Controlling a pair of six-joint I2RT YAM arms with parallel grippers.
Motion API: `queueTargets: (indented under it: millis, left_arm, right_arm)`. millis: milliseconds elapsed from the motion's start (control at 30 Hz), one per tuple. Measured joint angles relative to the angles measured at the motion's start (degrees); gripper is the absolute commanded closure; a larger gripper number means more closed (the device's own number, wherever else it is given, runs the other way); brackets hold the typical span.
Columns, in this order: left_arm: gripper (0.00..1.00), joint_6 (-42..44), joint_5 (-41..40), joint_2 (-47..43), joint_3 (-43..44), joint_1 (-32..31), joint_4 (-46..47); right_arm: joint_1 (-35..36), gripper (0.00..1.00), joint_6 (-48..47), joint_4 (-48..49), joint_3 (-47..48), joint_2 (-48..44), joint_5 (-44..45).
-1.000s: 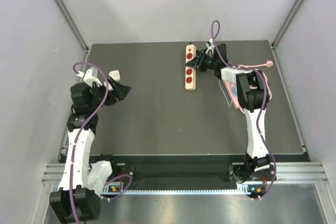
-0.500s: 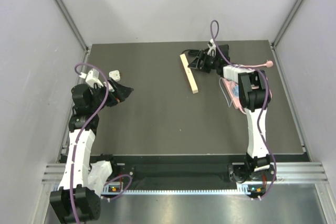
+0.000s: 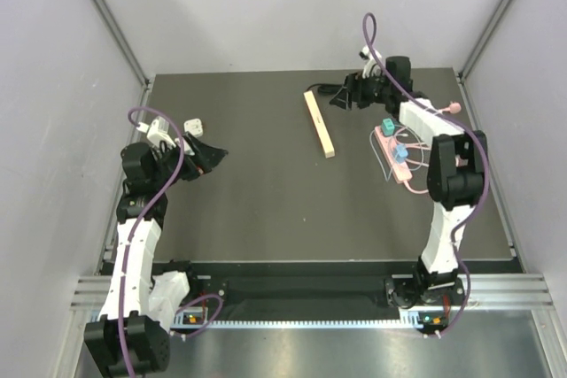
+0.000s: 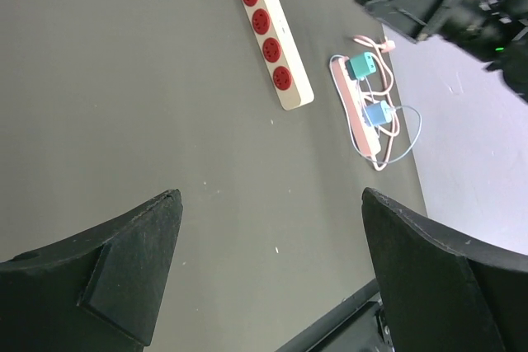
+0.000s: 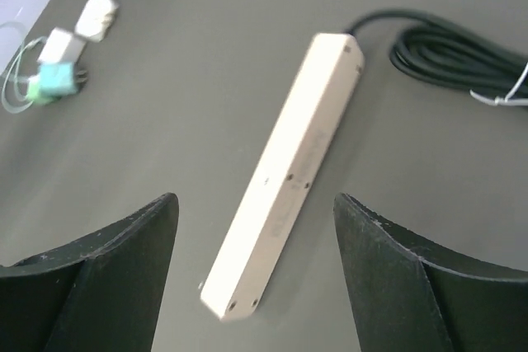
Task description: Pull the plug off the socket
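Dark grey table [image 3: 257,219] inside a pale-walled enclosure. Beige power strip [image 3: 319,124] stands tipped on its long edge at mid-table. The left wrist view shows its red sockets [image 4: 271,49], all empty, and the right wrist view shows only its plain back. Right gripper [image 5: 254,204] hovers near the strip's far end, clear of it, jaws spread wide and holding nothing. Left gripper [image 4: 271,195] hangs by the left edge, likewise wide open and empty. Small white object [image 3: 193,126] sits just beside the left arm, too small to identify as the plug. Pink strip [image 4: 348,92], right of the beige one, carries a teal plug [image 4: 360,65] and a blue plug [image 4: 377,114]. Judged stage: the beige strip appears already unplugged. The next move would call for laying it flat or, if the pink strip is meant, pinning it with one gripper while the other draws a plug straight out.
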Motion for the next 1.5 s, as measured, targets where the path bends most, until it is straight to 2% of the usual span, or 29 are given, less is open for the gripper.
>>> queueTargets:
  millis: [133,267,467,733,867,1100,1267,1400,1500]
  left_arm:
    - [0.06,0.1,1.1,0.0,0.0,0.0,-0.1]
    - [0.06,0.8,1.6,0.0,-0.2,0.0,-0.7]
    - [0.06,1.6,2.0,-1.9,-2.0,0.0,-1.6]
    - [0.06,1.6,2.1,-4.1,-4.3,0.0,-1.8]
    - [0.06,1.5,2.1,-5.0,-4.8,0.0,-1.7]
    - [0.06,1.2,2.6,-5.5,-5.7,0.0,-1.6]
    - [0.06,1.1,2.8,-5.5,-5.8,0.0,-1.6]
    - [0.06,1.1,3.1,-5.9,-5.9,0.0,-1.5]
    - [0.06,1.1,3.2,-6.4,-6.0,0.0,-1.5]
  right_arm:
    - [0.7,0.24,-9.7,-7.0,-0.7,-6.3,-0.4]
    - [4.7,0.21,-17.2,-11.9,-3.4,-9.8,8.3]
    - [11.3,0.19,-22.6,-16.0,-12.6,-14.5,19.1]
    - [9.0,0.11,-31.7,-23.1,-17.8,-28.9,23.8]
    - [4.5,0.09,-34.4,-24.9,-22.3,-38.6,22.0]
    - [-13.1,0.09,-35.1,-26.1,-28.6,-47.4,18.6]
    - [-20.9,0.16,-33.8,-27.1,-30.8,-45.1,16.3]
    - [-22.6,0.24,-32.4,-26.9,-31.0,-38.5,14.5]
    - [-22.5,0.25,-30.7,-27.0,-31.0,-32.5,12.6]
